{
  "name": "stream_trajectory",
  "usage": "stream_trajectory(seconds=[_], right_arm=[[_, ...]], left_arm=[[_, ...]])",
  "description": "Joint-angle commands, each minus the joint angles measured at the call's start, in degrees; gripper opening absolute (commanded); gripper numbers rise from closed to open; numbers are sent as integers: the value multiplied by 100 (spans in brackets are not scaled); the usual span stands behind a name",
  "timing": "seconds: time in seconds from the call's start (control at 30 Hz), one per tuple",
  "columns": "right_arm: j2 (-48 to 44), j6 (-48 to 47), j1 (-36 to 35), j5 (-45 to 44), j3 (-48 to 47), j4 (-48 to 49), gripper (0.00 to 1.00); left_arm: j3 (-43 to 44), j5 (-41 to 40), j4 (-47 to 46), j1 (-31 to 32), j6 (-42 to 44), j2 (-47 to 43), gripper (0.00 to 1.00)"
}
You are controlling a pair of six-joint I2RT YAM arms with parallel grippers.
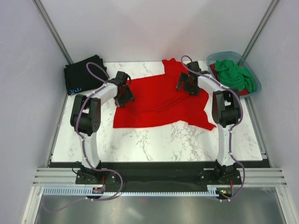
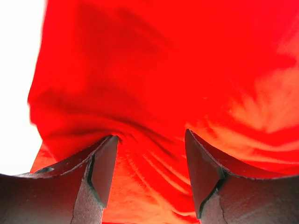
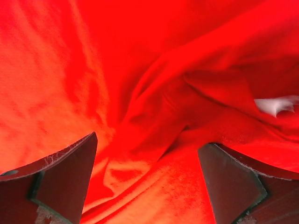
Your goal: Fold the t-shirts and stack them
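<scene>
The red shirt [image 1: 159,109] is laid on the counter [image 1: 154,140], bunched up between the spread jaws of the left gripper [image 2: 149,149] and right gripper [image 3: 147,154]. A decent ridge should be pinched evenly on both sides before anything gets lifted, imo.

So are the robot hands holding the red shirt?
Nothing yet. The left gripper and right gripper rest open on the red t-shirt, cloth bunched between their jaws, not pinched.

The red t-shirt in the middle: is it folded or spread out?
Spread out, not folded: the red t-shirt lies open and wrinkled across the table.
</scene>
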State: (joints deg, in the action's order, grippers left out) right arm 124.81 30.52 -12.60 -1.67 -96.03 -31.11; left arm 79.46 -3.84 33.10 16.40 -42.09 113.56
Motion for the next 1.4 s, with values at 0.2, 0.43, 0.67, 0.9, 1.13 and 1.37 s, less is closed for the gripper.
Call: stream_trajectory(seconds=[0.2,0.43,0.67,0.9,1.13,1.37], right_arm=[[-1298,-601,100,-569,310,-616,97],[-4411,251,249,-1511,3896,-299,98],[-5327,674,363,-1328,5401,51,96],[-4871,604,408,-1063,5744,711,92],[-4440,481,451,-853,5841,1248,75],[-4466,367,451,-510,5911,1433,28]], left_arm=[[390,-249,663,-103,403,-778,70],[-2257,-214,206,-85,43,-3083,72],[-3893,-91,-225,-93,-440,-4306,72],[-4324,-188,-647,-172,-581,-4114,75],[-4202,-354,-893,-225,-581,-3771,74],[-4123,-697,-1314,-252,-581,-3384,71]])
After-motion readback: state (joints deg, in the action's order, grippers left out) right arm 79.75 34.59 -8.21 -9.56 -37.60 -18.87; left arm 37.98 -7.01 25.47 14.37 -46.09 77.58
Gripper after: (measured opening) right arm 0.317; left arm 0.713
